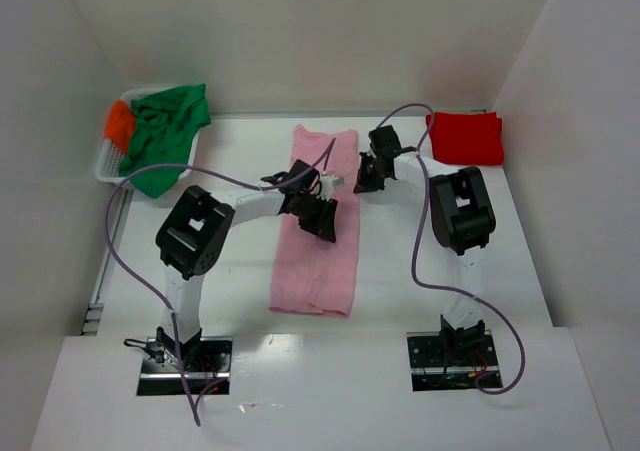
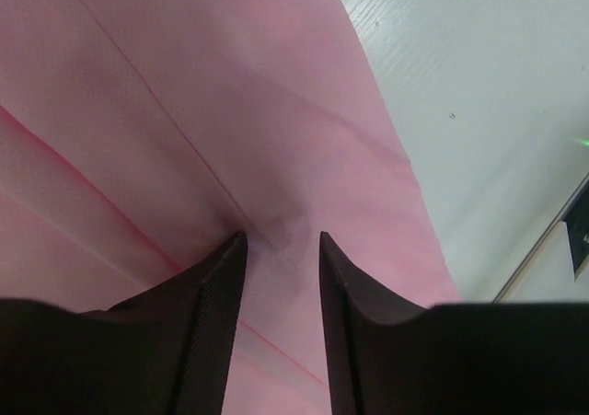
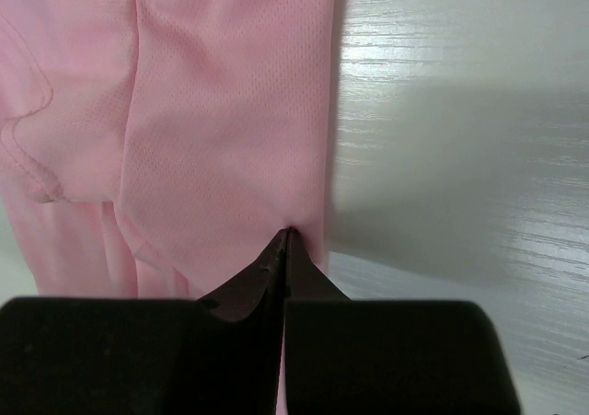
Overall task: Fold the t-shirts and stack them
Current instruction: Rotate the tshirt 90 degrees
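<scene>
**A:** Where is the pink t-shirt (image 1: 315,241) found, and what room is left round it?

**B:** It is laid lengthwise in the middle of the table (image 1: 240,291), folded into a long strip. Bare table is seen along both long edges and at the near end. White walls (image 1: 60,121) close the left, back and right sides. In the right wrist view, the strip's right edge runs straight beside bare table.

**A:** What is held in containers?

**B:** A white basket (image 1: 105,166) is set at the far left corner. The green t-shirt (image 1: 165,131) is bunched in it and spills over the rim, and the orange t-shirt (image 1: 120,123) is tucked in at its left. The red t-shirt (image 1: 465,138) is laid folded at the far right corner, outside any container.

**A:** How are the arms posed?

**B:** Both elbows are raised and both forearms are reached inward. The left gripper (image 1: 322,219) is pointed down at the middle of the strip, with its jaws parted and pink cloth seen in the gap. The right gripper (image 1: 368,176) is brought to the strip's right edge with its jaws closed tight (whether cloth is pinched between them cannot be told).
</scene>
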Robot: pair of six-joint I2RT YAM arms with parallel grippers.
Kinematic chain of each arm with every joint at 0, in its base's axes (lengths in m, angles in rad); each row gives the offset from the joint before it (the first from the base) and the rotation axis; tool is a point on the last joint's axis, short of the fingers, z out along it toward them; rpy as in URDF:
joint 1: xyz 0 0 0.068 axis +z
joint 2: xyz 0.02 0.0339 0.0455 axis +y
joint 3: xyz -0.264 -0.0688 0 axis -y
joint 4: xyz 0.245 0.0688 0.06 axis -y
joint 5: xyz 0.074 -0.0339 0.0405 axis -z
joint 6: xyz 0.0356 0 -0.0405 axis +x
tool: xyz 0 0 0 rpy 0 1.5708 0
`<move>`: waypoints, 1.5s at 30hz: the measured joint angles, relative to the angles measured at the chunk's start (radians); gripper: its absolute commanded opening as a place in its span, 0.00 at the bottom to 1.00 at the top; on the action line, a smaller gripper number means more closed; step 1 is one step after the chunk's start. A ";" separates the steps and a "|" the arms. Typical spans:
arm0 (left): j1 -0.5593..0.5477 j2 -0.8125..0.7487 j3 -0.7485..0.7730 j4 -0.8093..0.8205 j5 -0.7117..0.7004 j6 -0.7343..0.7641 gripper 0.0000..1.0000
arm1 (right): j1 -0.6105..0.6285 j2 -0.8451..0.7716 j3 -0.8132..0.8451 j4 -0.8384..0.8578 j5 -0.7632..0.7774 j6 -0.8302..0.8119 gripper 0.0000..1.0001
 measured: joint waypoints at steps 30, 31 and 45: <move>0.000 -0.216 -0.176 -0.123 -0.042 -0.003 0.35 | 0.013 0.086 0.108 0.024 -0.061 -0.018 0.00; 0.000 -0.216 -0.182 -0.126 -0.042 -0.003 0.34 | 0.014 0.092 0.117 0.023 -0.064 -0.018 0.00; -0.004 -0.241 -0.242 -0.196 -0.165 -0.031 0.37 | 0.014 0.115 0.149 0.022 -0.075 -0.025 0.00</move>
